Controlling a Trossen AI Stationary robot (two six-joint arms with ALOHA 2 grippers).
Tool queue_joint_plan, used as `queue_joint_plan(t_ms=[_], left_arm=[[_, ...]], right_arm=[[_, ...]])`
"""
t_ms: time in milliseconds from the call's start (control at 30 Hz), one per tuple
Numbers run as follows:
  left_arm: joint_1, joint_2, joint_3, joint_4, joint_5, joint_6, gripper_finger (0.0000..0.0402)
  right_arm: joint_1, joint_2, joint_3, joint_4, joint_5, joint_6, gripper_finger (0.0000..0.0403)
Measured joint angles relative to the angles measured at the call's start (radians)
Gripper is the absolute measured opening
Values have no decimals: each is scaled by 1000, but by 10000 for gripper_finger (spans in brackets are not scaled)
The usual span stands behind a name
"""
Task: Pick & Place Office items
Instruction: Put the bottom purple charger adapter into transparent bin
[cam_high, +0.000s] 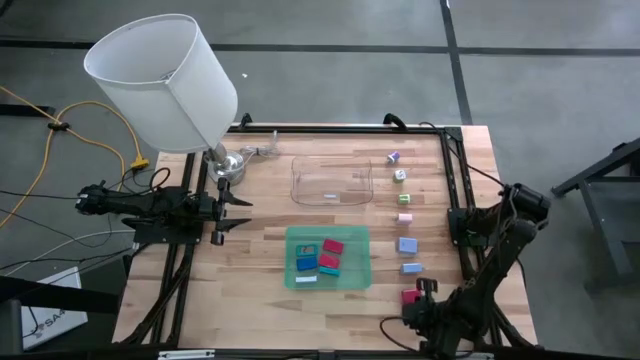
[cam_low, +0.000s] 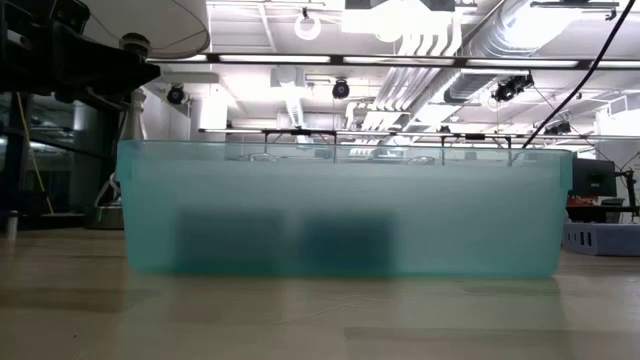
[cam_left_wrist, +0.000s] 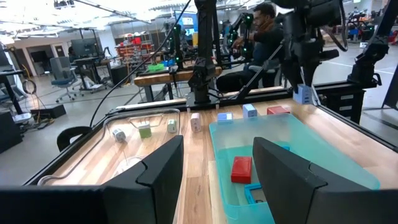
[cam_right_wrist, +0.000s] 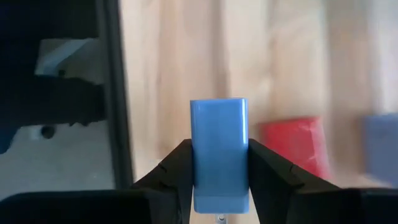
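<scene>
A column of small blocks lies on the table's right part, from a purple one (cam_high: 393, 157) at the far end to a red one (cam_high: 409, 296) near the front. Several more blocks lie in the green translucent tray (cam_high: 296, 240), among them a red one (cam_left_wrist: 241, 169). My right gripper (cam_right_wrist: 218, 163) hangs above the table at the front right, beside the red block (cam_right_wrist: 293, 146), shut on a blue block (cam_right_wrist: 218, 146). My left gripper (cam_left_wrist: 214, 177) is open and empty at the table's left, its fingers pointing toward the green tray. My right gripper pinches the blue block's two long sides (cam_right_wrist: 198, 168) between its two fingers. The fingers point down at the table and lie along the block, whose free end sticks out past the fingertips. The block is lifted clear of the table, as the left wrist view (cam_left_wrist: 303, 93) also shows.
A clear plastic tray (cam_high: 331, 182) stands behind the green tray. A white lamp shade (cam_high: 165, 80) hangs over the far left corner. A black frame rail (cam_high: 455, 180) runs along the table's right edge. A person (cam_left_wrist: 264, 31) sits beyond the table.
</scene>
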Motion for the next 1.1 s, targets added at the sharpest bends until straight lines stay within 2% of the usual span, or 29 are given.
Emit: queue_joint_plan(t_ms=[200, 400, 667, 933, 1100], left_arm=[[0, 0, 0, 0, 0, 0, 186], [0, 0, 0, 0, 0, 0, 186], [0, 0, 0, 0, 0, 0, 186], [0, 0, 0, 0, 0, 0, 186], [0, 0, 0, 0, 0, 0, 186]], right_arm=[[-119, 0, 78, -126, 21, -93, 113], [-283, -16, 135, -214, 51, -286, 115], [-573, -115, 158, -135, 40, -618, 114], [-855, -131, 158, -62, -32, -916, 113], [-997, -131, 158, 39, -123, -1080, 115]])
